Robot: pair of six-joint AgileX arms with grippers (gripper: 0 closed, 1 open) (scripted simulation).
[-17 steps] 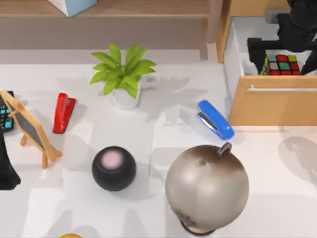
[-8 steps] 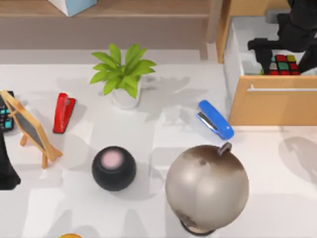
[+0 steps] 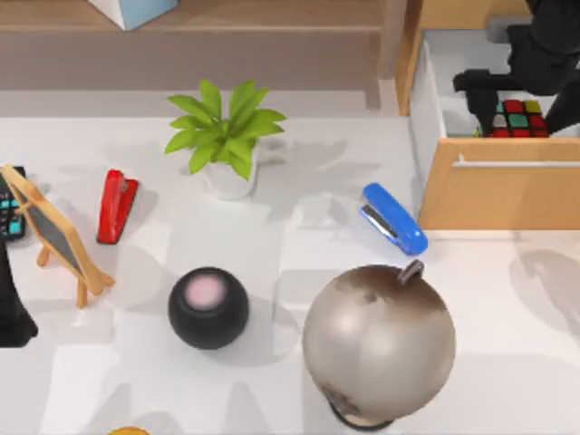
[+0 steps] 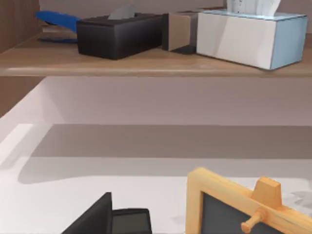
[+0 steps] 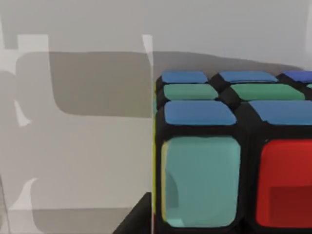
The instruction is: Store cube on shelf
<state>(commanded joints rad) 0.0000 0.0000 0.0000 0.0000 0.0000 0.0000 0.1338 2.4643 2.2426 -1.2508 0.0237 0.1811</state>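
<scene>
The cube (image 3: 517, 120), a black grid with red, green and yellow squares, lies inside the open drawer (image 3: 498, 190) of the orange-wood cabinet at the top right. My right gripper (image 3: 523, 111) reaches down into the drawer with one finger on each side of the cube, shut on it. The right wrist view shows the cube (image 5: 234, 161) very close, against the pale drawer wall. The shelf (image 3: 236, 18) runs along the back left; the left wrist view shows its board (image 4: 146, 63). My left arm (image 3: 11, 313) is parked at the left edge.
On the shelf stand a pale blue-white box (image 4: 243, 34) and a black box (image 4: 117, 34). On the table are a potted plant (image 3: 227, 136), red stapler (image 3: 116, 205), blue stapler (image 3: 394, 218), small chalkboard (image 3: 56, 237), black speaker (image 3: 207, 306) and a large globe (image 3: 378, 343).
The right gripper's fingers have closed in on the cube, the left one moving right to its side. Nothing else moved.
</scene>
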